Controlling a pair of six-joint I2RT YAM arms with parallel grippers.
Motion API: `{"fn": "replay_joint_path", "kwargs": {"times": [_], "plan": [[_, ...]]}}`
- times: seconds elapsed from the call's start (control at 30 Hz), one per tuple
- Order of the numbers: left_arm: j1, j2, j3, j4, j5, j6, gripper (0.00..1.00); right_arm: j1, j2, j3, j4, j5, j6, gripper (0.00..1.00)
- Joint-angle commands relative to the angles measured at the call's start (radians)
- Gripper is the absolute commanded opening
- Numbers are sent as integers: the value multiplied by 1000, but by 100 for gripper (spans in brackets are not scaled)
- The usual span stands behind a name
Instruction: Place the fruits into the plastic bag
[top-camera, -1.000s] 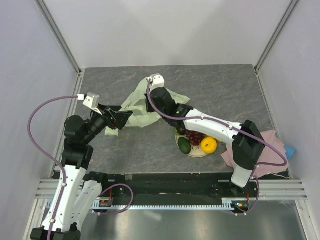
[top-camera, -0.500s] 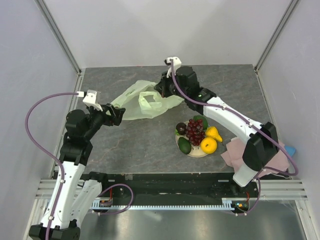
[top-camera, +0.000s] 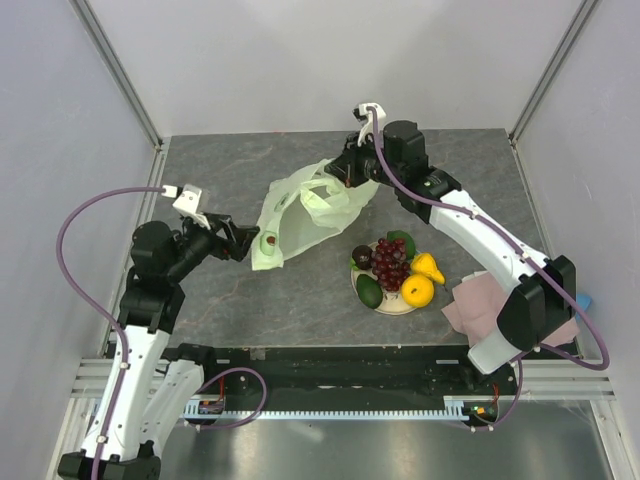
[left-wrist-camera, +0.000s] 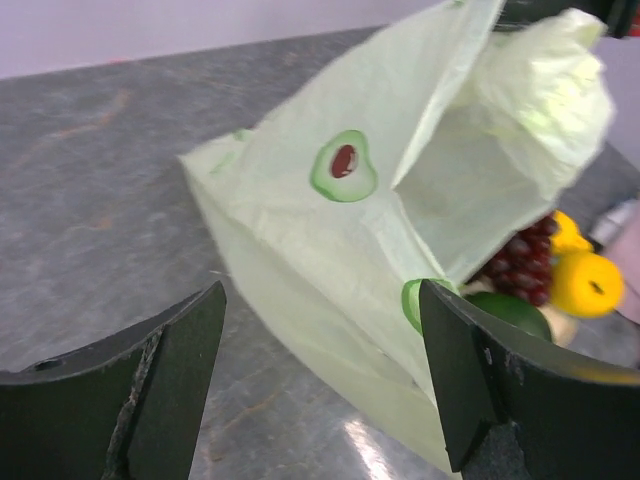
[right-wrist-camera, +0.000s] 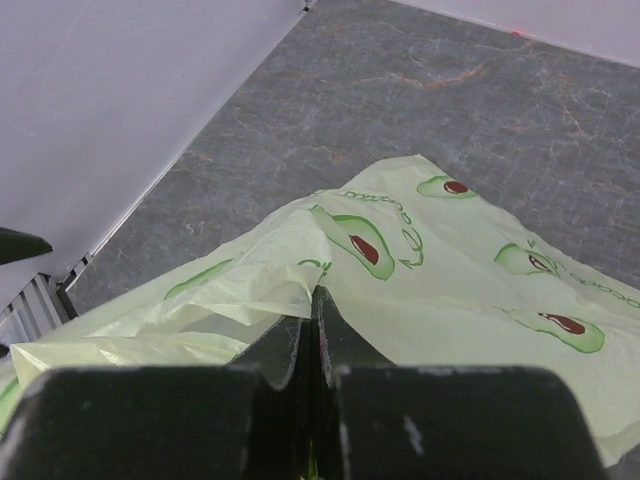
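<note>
Bag (top-camera: 300, 215) on grey tbl (top-camera: 450, 170); white walls (top-camera: 330, 60).

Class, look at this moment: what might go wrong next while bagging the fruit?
The right pincer pinches only a thin fold of the plastic bag, so it may slip free. The left pincer is open, so the bag's mouth may sag shut before the fruits leave the plate.

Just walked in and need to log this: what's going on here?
The right gripper is shut on the pale green plastic bag, holding its far end up. The left gripper is open, facing the bag without touching it. The fruits sit on the plate beside it.
</note>
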Motion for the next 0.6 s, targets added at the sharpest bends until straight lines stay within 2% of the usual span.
{"fn": "replay_joint_path", "kwargs": {"times": [0.0,0.27,0.57], "plan": [[0,31,-39,48,246,-131,85,-21,-24,-16,11,-36,-4,0],[0,50,-111,45,366,-193,85,-41,-15,-15,14,-42,4,0],[0,36,-137,94,434,-202,84,-47,16,-6,15,-47,19,0]]}}
